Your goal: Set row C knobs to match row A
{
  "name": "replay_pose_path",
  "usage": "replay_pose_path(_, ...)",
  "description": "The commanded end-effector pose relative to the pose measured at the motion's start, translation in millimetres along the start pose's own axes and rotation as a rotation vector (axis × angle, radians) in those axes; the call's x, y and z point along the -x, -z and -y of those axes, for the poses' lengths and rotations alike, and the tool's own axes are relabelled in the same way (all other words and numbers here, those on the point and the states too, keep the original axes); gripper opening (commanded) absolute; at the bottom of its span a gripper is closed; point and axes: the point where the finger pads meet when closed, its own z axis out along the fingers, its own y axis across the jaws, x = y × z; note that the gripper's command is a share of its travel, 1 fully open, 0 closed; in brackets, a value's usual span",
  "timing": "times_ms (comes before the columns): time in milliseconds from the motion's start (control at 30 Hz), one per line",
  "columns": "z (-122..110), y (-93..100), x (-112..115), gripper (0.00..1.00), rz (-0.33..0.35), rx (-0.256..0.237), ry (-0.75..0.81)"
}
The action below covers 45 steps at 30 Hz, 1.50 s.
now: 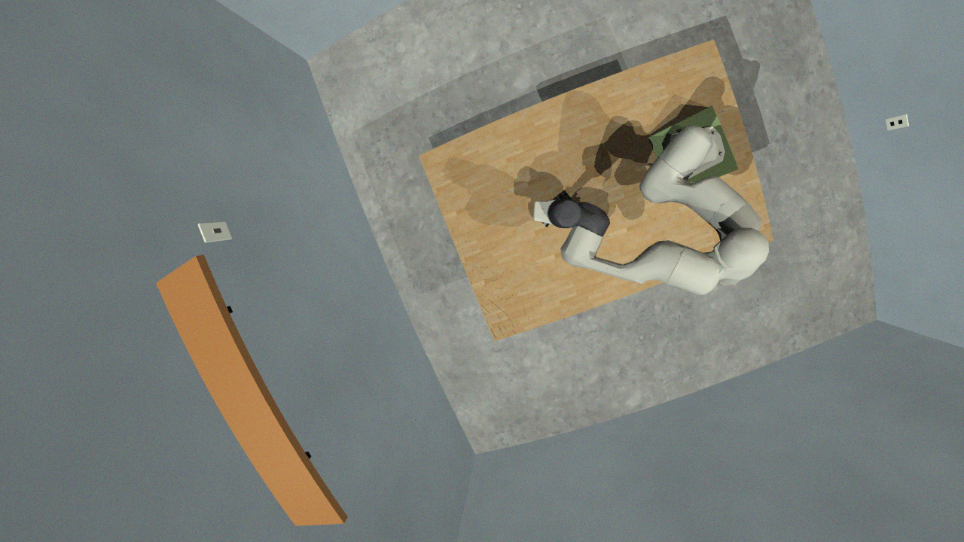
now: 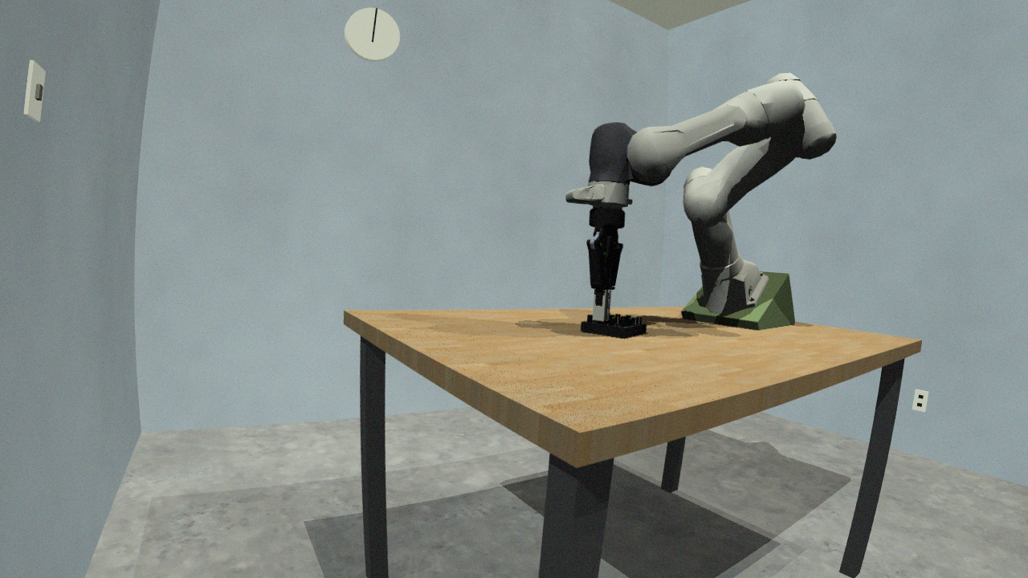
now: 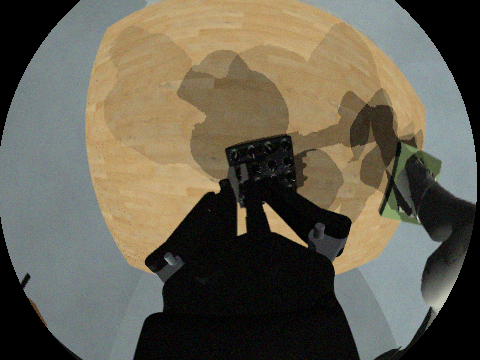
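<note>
The black knob box (image 2: 622, 329) (image 3: 266, 154) stands on its feet on the wooden table (image 2: 610, 388) (image 1: 512, 269) (image 3: 150, 150). In the wrist view it shows rows of small dark knobs; their white lines and names are too small to read. My gripper (image 2: 601, 310) (image 3: 239, 173) points straight down at the box's left end in the exterior view. Its fingers are drawn together on a knob at the box's near-left corner in the wrist view. I cannot tell which knob it is. In the overhead view the wrist hides the gripper and most of the box.
The arm's green base (image 2: 768, 302) (image 1: 700, 120) (image 3: 400, 200) sits at the table's far right. The arm's elbow arches high over the table. An orange curved panel (image 1: 236, 397) is in the room, away from the table.
</note>
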Motion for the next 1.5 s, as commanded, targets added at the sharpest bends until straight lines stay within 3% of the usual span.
replay_pose_path(0,-0.4,-0.3,-1.0,0.05,-0.001,-0.001,0.012)
replay_pose_path(33,-0.4,-0.3,-1.0,0.12,-0.001,-0.001,0.012)
replay_pose_path(867,-0.3,1.0,-1.0,0.12,-0.001,-0.001,0.012)
replay_pose_path(1467,-0.4,36.3,-1.0,0.12,-0.001,-0.001,0.012)
